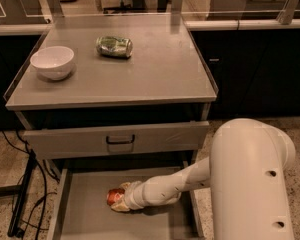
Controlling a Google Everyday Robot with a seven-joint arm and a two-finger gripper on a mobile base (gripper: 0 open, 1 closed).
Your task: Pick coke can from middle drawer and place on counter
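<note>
The coke can (113, 196) lies on its side on the floor of the open middle drawer (85, 214), left of centre. My gripper (121, 199) reaches in from the right at the end of the cream arm (165, 188). Its fingers (122, 207) are closing on the can's right part, so only the red left end shows. The counter (160, 69) is the flat grey cabinet top above the drawers.
On the counter, a white bowl (52, 61) stands at the left and a green and silver can (114, 46) lies at the back centre. A shut drawer front with a black handle (120, 140) overhangs the open drawer. Black cables (20, 204) trail on the floor at left.
</note>
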